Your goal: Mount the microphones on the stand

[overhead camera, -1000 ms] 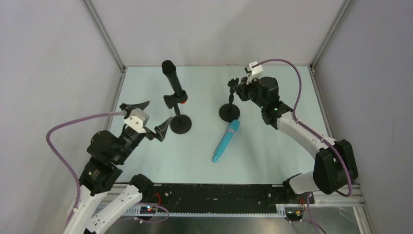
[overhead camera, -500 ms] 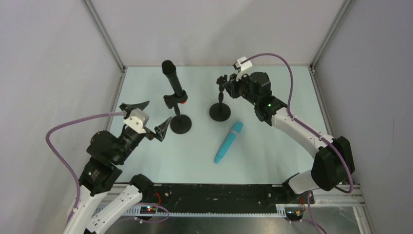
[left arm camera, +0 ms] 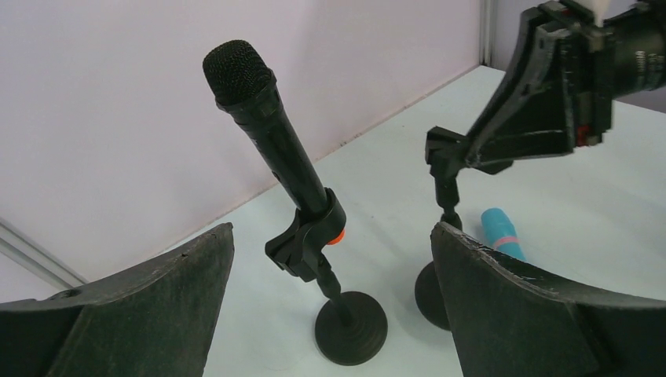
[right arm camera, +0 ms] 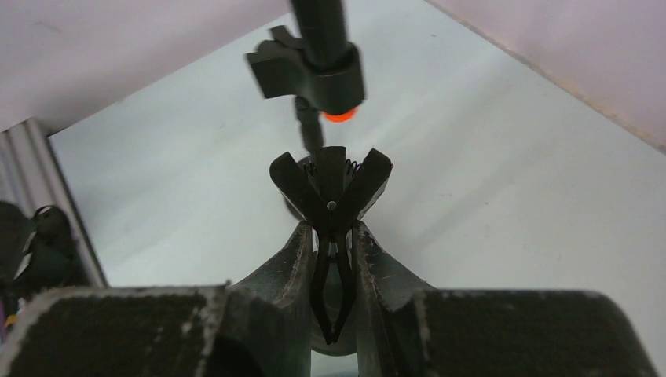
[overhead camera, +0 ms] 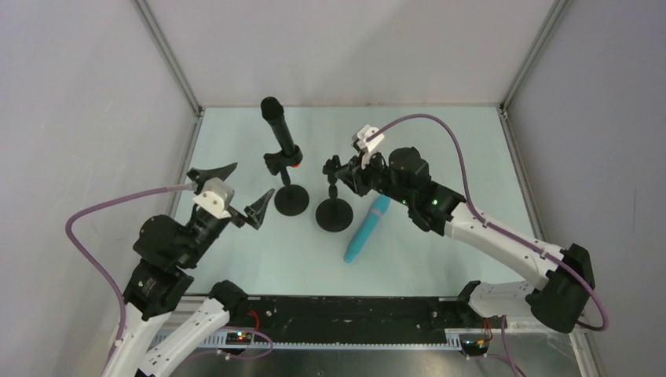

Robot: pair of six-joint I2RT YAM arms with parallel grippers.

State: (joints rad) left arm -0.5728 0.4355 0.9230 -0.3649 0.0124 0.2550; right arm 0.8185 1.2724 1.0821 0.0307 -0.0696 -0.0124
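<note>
jaws left apart | jaws right clamped on clip of empty stand [overhead camera: 334,214] | blue microphone [overhead camera: 365,229] flat, thick end far-right

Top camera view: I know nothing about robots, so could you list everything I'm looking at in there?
black microphone: one, black with an orange-red end cap, clipped tilted in the left stand.
left stand: one, black, round base, mid-table.
empty stand: one, black, just right of the left stand; nothing in its clip.
turquoise microphone: one, turquoise-blue, lying flat on the table beside the empty stand's base.
table: one, pale mint top.
cables: two, purple, one looping from each arm.
left arm: one, black and white, near left; jaws open, holding nothing.
right arm: one, black and white, reaching in from the right; jaws shut on the empty stand's clip.
</note>
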